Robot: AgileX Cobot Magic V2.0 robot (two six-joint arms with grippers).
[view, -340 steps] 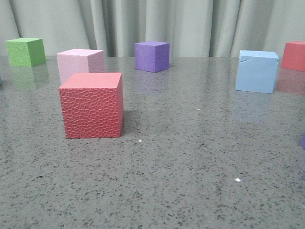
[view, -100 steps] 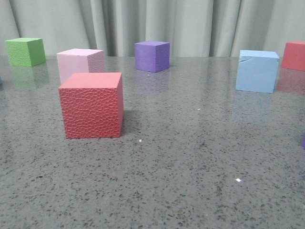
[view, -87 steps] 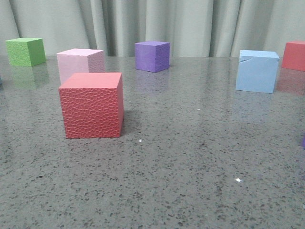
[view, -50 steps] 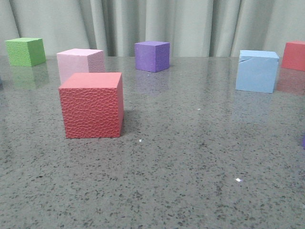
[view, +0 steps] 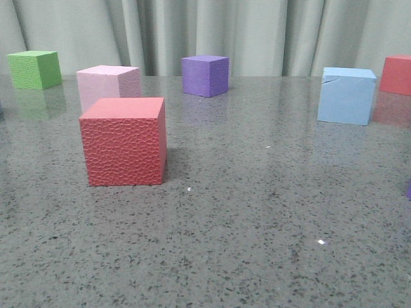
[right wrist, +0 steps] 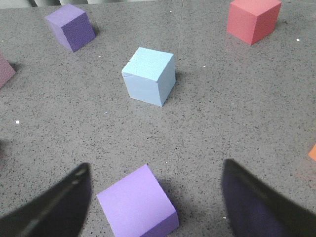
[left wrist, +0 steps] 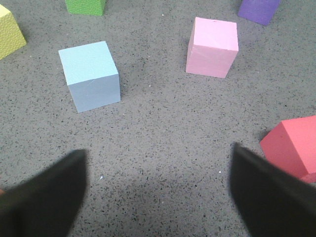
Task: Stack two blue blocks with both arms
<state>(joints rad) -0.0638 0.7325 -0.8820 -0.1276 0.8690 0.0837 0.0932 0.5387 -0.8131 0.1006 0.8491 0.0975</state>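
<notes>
- The cracked blue block (view: 346, 95), a matte foam cube, stands near the desk's (view: 257, 212) far right edge, apart from the other cubes.
- The second blue block (left wrist: 90, 75), smooth-faced, sits on the speckled grey desk ahead of the left end effector (left wrist: 158, 190), whose fingers stand wide apart and empty.
- The right end effector (right wrist: 155, 200) is likewise spread, with a lilac cube (right wrist: 138, 203) on the desk ahead of its fingers.

A speckled grey table (view: 257, 212) carries many separate foam cubes (view: 124, 141).
</notes>
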